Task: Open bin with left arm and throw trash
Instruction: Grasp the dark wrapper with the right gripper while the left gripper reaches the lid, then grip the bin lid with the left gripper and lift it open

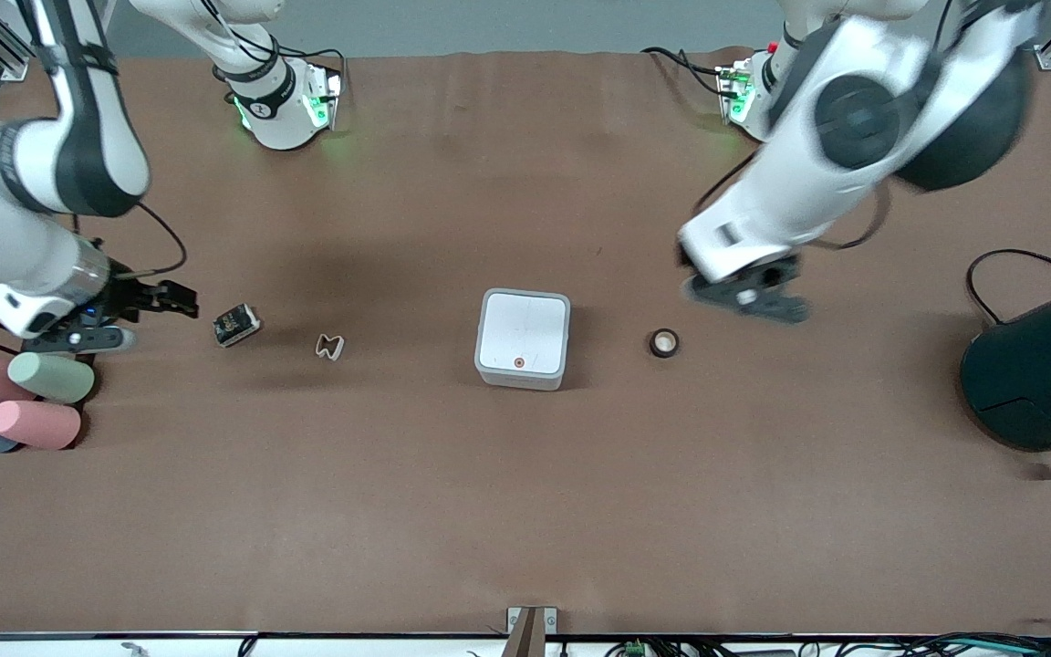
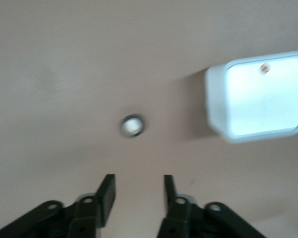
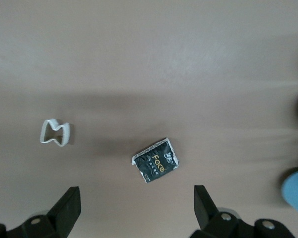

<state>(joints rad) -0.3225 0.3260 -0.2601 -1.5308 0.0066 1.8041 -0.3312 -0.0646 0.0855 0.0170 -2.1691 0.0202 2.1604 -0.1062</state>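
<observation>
The white bin (image 1: 522, 333) stands mid-table with its lid shut flat, the orange dot on the lid's edge nearest the front camera. The black ring (image 1: 664, 343) lies beside it toward the left arm's end. The pale bow-tie loop (image 1: 330, 346) and the black packet (image 1: 236, 325) lie toward the right arm's end. My left gripper (image 1: 749, 299) is open and empty over the table by the ring; its wrist view shows the gripper (image 2: 138, 191), the ring (image 2: 132, 125) and the bin (image 2: 260, 96). My right gripper (image 1: 129, 315) is wide open over the table beside the packet (image 3: 156, 159); the loop (image 3: 54, 133) lies past the packet.
Several pastel cylinders (image 1: 19, 401) lie at the right arm's end of the table, close under the right gripper. A big dark teal cylinder (image 1: 1041, 370) lies at the left arm's end, with a black cable loop (image 1: 1018, 265) by it.
</observation>
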